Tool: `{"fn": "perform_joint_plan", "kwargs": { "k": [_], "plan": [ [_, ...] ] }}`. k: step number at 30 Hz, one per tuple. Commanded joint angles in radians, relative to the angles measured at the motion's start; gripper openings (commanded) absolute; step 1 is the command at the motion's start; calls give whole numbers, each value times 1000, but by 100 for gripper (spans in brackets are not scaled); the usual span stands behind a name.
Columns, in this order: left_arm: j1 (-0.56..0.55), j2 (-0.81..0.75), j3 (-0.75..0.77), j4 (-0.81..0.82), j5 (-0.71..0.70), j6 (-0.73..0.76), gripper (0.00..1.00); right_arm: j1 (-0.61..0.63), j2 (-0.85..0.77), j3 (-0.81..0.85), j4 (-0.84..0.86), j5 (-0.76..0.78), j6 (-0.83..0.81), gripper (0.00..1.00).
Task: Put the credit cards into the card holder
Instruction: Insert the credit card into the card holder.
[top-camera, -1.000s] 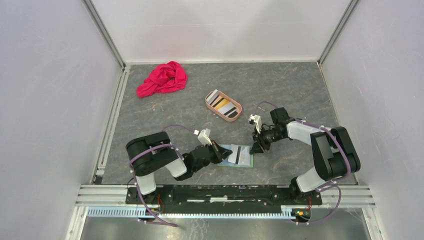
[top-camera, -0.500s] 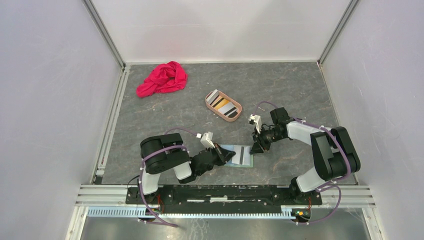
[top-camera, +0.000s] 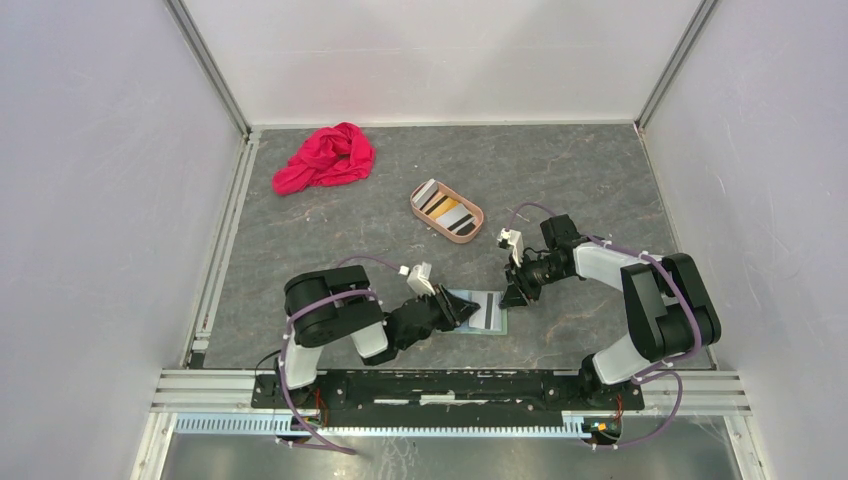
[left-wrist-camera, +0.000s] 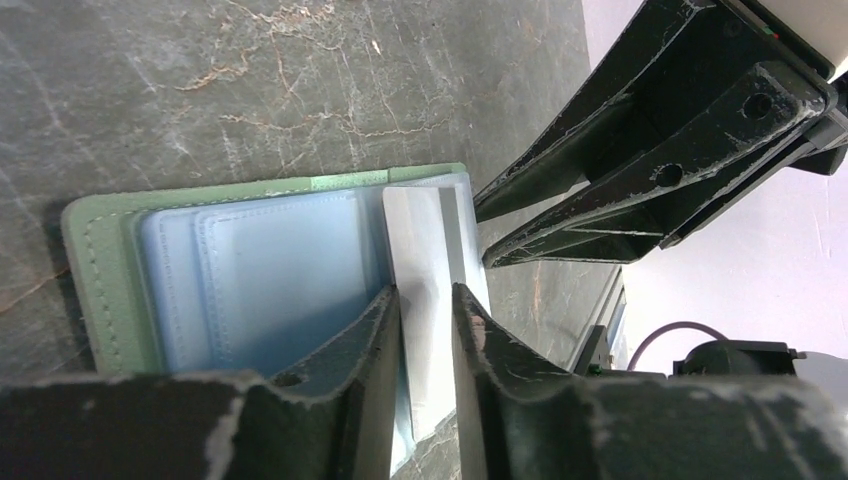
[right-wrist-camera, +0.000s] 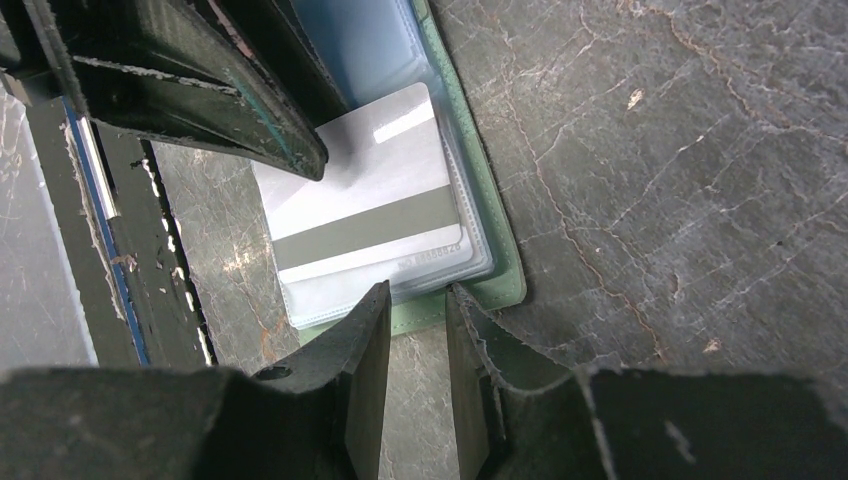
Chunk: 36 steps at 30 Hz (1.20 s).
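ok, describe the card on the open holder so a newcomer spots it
At the near middle of the grey table, between the left gripper and right gripper, lies an open sage-green card holder. On its light-blue inside rests a white card with one grey stripe; the other cards sit in the tan oval tray.

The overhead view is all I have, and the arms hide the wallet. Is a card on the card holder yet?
Observer: Yes. The right wrist view shows a white card with a grey stripe lying flat on the open card holder. I cannot tell how far it sits in a pocket.
Operator: Is the left tool clamped on it?
Observer: No. In the left wrist view the left tool has its jaws apart, and the card shows between them.
Operator: And the right tool?
Observer: The right tool stands open at the holder's green edge.
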Motion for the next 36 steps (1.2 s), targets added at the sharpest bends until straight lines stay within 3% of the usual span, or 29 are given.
{"fn": "perform_joint_plan", "kwargs": {
  "k": [1, 12, 27, 36],
  "plan": [
    [-20, -59, 32, -117, 53, 9, 35, 12, 1, 15, 10, -10, 5, 32],
    [-28, -277, 194, -733, -10, 127, 61, 13, 3, 18, 7, -11, 5, 32],
    [-87, -238, 444, -1049, -11, 171, 61, 17, 5, 20, 6, -13, 4, 32],
    [-109, -267, 463, -1058, -37, 236, 62, 18, -2, 23, 4, -13, 3, 33]
  ]
}}
